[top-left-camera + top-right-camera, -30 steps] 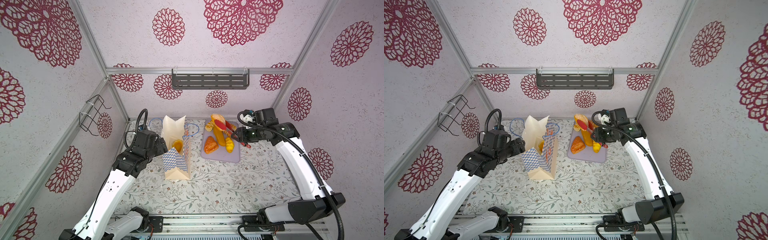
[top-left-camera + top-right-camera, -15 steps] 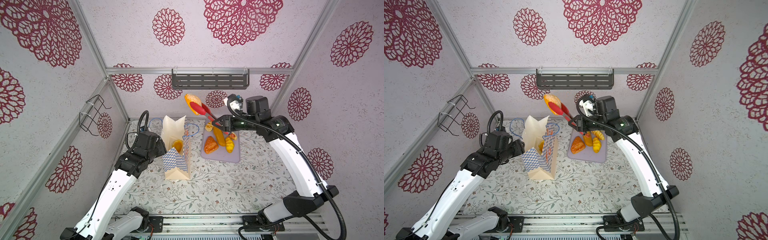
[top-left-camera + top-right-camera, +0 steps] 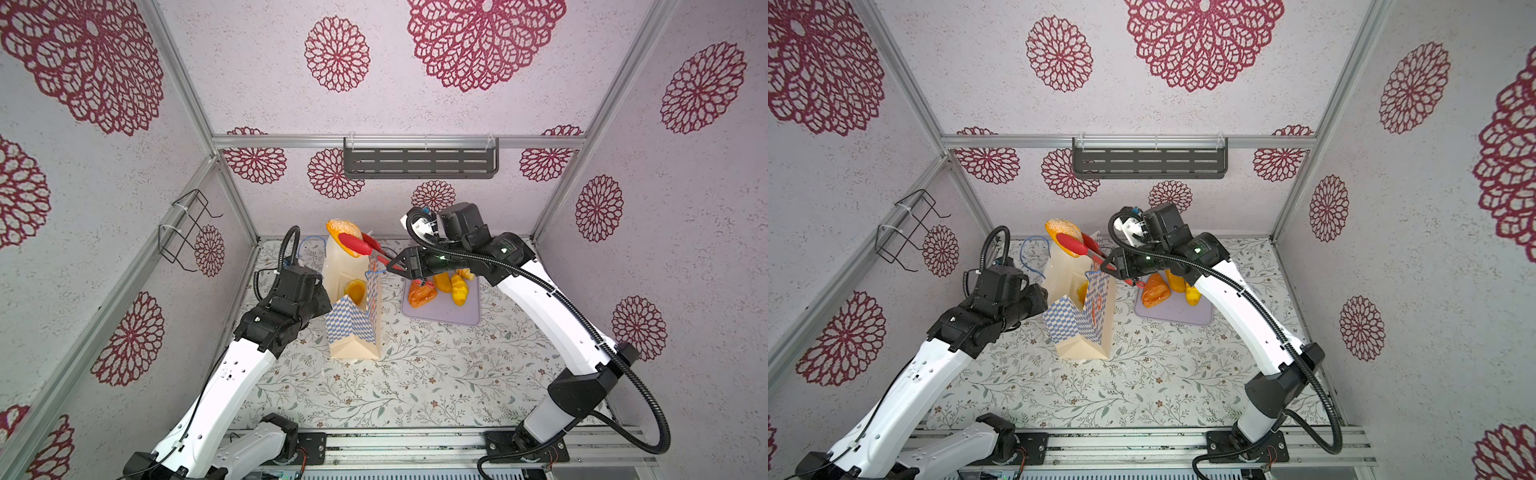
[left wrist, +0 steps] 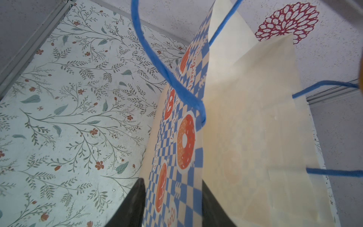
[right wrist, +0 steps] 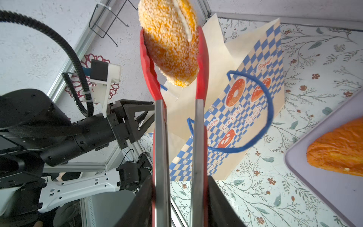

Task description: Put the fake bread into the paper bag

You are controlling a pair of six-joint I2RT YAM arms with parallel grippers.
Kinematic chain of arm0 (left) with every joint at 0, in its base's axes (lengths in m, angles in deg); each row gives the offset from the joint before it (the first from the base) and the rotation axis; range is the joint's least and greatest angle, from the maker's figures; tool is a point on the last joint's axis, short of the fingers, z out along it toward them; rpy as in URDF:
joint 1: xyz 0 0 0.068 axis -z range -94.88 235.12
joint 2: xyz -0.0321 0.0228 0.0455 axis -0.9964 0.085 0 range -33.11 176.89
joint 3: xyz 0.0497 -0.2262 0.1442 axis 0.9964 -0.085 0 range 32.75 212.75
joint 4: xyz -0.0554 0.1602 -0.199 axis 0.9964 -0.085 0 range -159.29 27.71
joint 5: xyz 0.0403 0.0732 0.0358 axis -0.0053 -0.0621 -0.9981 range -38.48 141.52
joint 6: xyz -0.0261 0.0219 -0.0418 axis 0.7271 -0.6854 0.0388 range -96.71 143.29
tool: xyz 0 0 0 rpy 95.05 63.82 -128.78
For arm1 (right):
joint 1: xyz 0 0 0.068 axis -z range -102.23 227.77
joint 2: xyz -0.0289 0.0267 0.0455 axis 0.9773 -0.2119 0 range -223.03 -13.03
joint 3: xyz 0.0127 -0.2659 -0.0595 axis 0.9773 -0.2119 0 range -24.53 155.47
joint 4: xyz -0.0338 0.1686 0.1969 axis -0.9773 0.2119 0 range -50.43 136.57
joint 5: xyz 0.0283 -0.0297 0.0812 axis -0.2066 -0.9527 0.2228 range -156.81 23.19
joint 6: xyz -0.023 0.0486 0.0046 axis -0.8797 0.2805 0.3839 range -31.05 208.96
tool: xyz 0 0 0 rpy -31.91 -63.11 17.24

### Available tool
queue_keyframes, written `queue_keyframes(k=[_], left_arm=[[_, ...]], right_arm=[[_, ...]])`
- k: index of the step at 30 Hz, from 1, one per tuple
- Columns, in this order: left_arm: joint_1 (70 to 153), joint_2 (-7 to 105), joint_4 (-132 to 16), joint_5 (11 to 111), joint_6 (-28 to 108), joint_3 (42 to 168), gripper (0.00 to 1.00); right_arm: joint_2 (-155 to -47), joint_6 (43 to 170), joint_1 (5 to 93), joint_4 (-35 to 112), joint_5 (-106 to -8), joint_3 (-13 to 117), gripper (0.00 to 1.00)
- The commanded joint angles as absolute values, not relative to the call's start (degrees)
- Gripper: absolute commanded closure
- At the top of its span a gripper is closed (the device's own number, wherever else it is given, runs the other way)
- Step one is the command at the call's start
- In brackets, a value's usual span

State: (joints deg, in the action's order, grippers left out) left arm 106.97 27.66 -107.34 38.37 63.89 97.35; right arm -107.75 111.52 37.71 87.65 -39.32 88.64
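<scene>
paper bag (image 3: 353, 320): it stands up with its mouth open, in the middle of both top views, a little to the left.
bun (image 3: 355, 289): one yellow bun shows down inside the bag's mouth. I cannot see if more bread lies under it.
seeded roll (image 3: 341, 231): it is up in the air, just above the top edge of the bag in both top views. It is not inside yet.
red tongs (image 3: 362, 248): their two red tips squeeze the seeded roll, one on each side. The right wrist view shows this well.
right gripper (image 3: 397, 268): it is clamped tight on the steel arms of the red tongs, just right of the bag's top.
left gripper (image 4: 172, 206): it sits at the left side of the bag, with one finger on each side of the checkered wall. I cannot tell if it pinches the paper or only stands around it.
lilac tray (image 3: 440, 318): it lies right of the bag and holds an orange pastry (image 3: 422, 294), a yellow long roll (image 3: 442, 283) and a yellow croissant (image 3: 459, 291). The arm hides part of it, so more bread may be there.
done: I think only a small part, at least one piece.
left to do: the seeded roll must go down into the mouth. Then the tray bread must go in too, at least three pieces.
</scene>
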Motion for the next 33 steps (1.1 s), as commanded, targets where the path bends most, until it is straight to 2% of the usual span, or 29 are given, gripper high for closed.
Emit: queue_keyframes(k=[1,7,21,33], left_arm=[[106.57,26.49,-105.45,37.98,64.30,96.56,0.63],[106.60,26.47,-105.13,38.32,64.42,96.23,0.74],[106.57,26.37,-104.94,38.29,64.42,96.45,0.76],[106.65,26.80,-104.96,38.33,64.20,96.82,0.76]], right_arm=[[-106.70,110.95,37.27,86.41,-39.78,91.31,0.58],[-107.34,110.31,36.98,87.88,-40.57,90.61,0.56],[-108.04,109.74,36.81,88.31,-40.69,89.42,0.45],[-108.52,109.70,36.81,87.56,-39.74,90.17,0.41]])
